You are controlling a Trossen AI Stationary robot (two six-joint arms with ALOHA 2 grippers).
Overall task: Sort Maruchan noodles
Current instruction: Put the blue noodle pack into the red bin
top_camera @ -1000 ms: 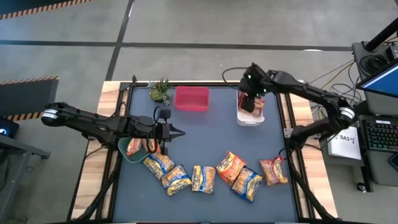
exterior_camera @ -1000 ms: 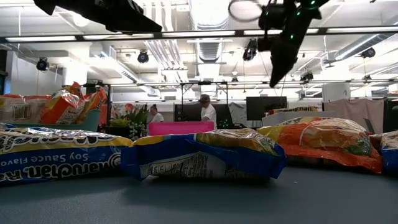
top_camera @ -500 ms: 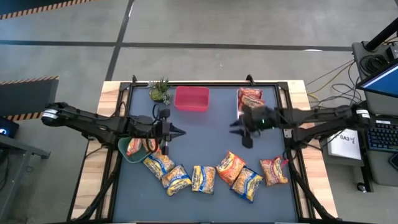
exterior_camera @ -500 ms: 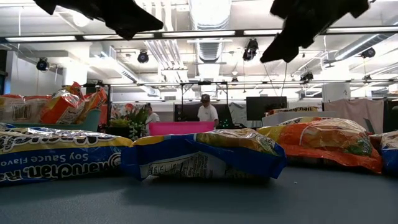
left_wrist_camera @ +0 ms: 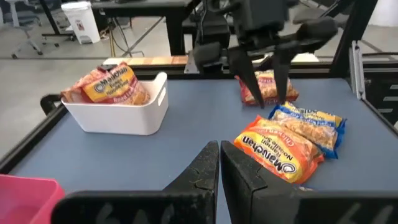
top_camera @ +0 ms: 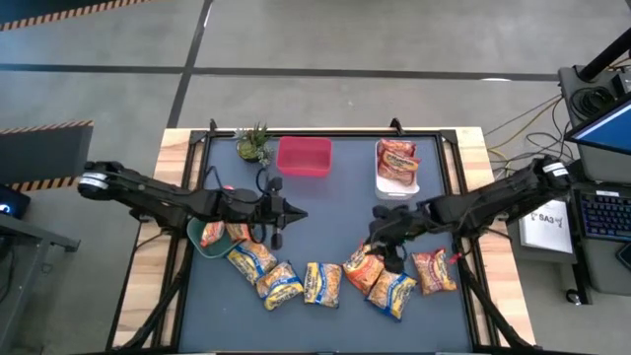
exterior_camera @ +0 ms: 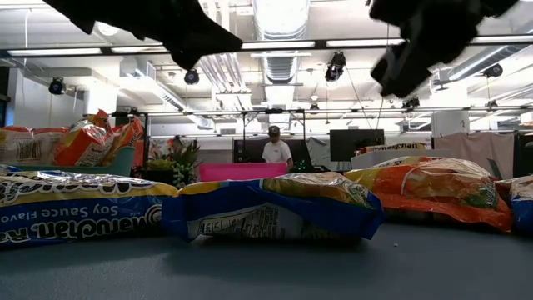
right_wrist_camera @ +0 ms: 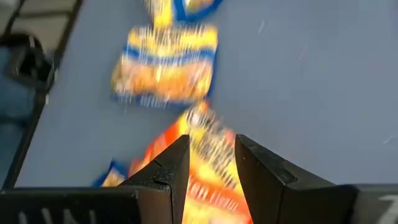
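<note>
Your right jaws point(top_camera: 380, 240) stood part open, empty, directly above the orange packet point(top_camera: 363, 266) in the row at the tabletop's point(top_camera: 325, 212) near edge; your left jaws point(top_camera: 286, 212), clenched, hung farther off

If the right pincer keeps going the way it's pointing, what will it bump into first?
Most likely the orange noodle packet. The right pincer hangs just above the packet row with its jaws apart, and its wrist view shows that orange packet straight ahead between its fingers. How much gap is left is hard to judge.
</note>
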